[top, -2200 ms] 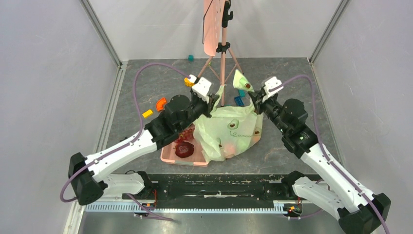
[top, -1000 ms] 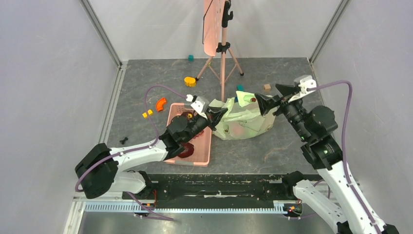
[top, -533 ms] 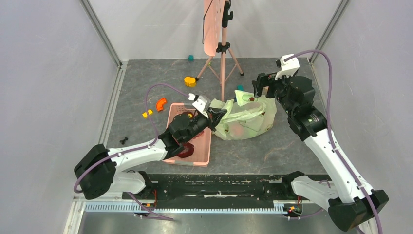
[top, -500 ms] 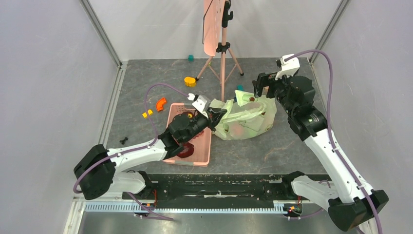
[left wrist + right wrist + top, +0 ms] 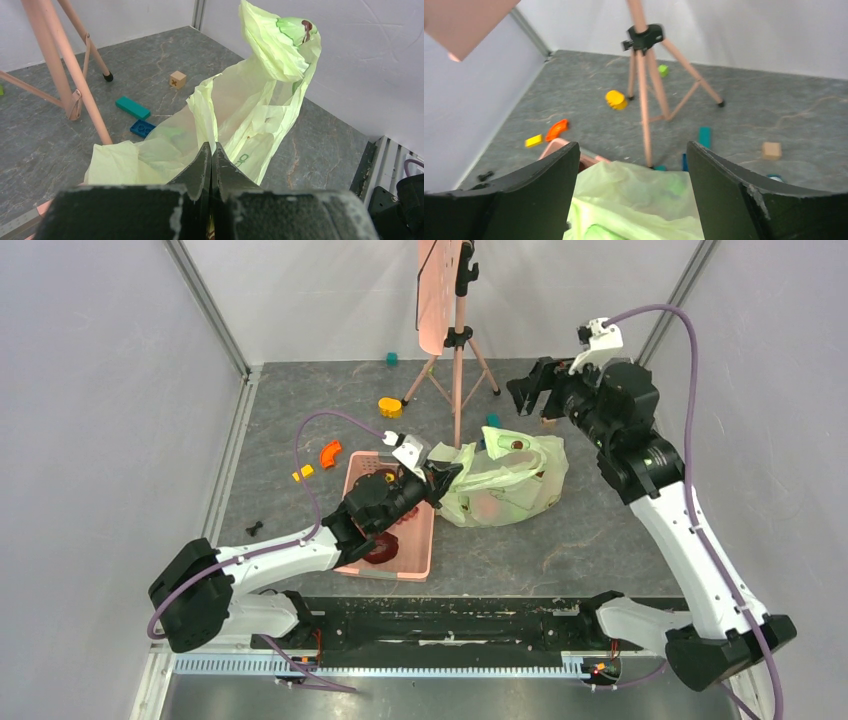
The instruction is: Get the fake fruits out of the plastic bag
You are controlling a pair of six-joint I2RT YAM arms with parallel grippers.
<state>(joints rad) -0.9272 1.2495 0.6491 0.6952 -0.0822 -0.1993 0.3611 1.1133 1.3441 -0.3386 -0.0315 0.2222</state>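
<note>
Thin bag slumped on the table (image 5: pixel 600 540), one edge pinched, fruits inside.

The pale-green bag (image 5: pixel 512 472) lies just beside the pink basket (image 5: pixel 418 558). It looks flimsy, crinkly and light. The fruits (image 5: pixel 487 503) show only as dim red and green shapes through the film, and are probably smooth and apt to roll. The left fingers (image 5: pixel 201 167) are pressed together on its rim. The right fingers (image 5: pixel 734 195) hang spread above, holding nothing; the opposite rim looks the better second hold.

Grey marbled table (image 5: pixel 600 540): pale-green plastic bag (image 5: pixel 505 490) at centre; pink basket (image 5: pixel 428 540) just beside it, left; pink tripod (image 5: pixel 458 370) far centre; yellow round block (image 5: pixel 390 407), orange curved block (image 5: pixel 329 453), small yellow block (image 5: pixel 299 475) left; teal cube (image 5: pixel 391 359) far.
</note>
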